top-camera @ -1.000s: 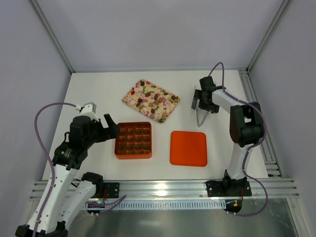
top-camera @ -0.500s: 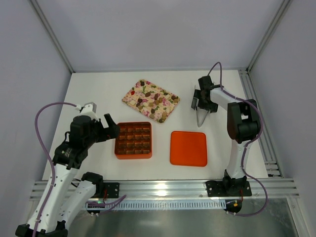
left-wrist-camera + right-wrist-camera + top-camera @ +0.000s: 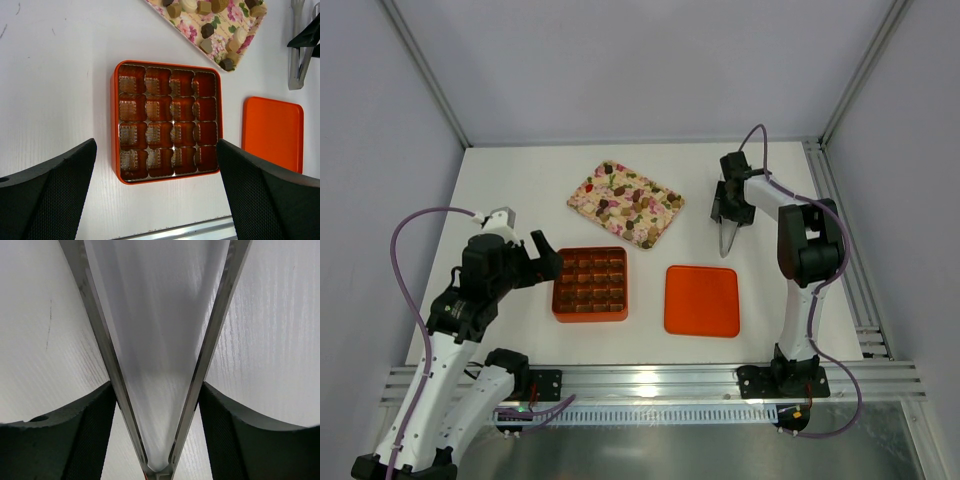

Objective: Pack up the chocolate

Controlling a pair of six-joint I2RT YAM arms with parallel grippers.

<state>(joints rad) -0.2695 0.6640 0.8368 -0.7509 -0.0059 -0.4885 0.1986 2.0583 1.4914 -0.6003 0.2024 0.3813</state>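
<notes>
Fingers of the left pincer [image 3: 546,254] are spread wide at the near left of the table [image 3: 520,180], close by the left side of the orange gridded box [image 3: 115,120]; nothing is held between them; the box's cells are set four by four, and ribbed bottoms are seen in them from the left wrist; an orange lid [image 3: 701,300] is laid flat to the right of the box, apart from it; farther back on the right, metal tongs [image 3: 724,240] are laid on the table, and the right pincer [image 3: 731,212] is set astride them; its fingers [image 3: 75,440] are seen partly narrowed, against the outer edges of the two arms, yet whether a grip is made cannot be told; the chocolate [image 3: 207,30] is scattered over the floral tray [image 3: 575,205] at the far middle, left of the tongs.
</notes>
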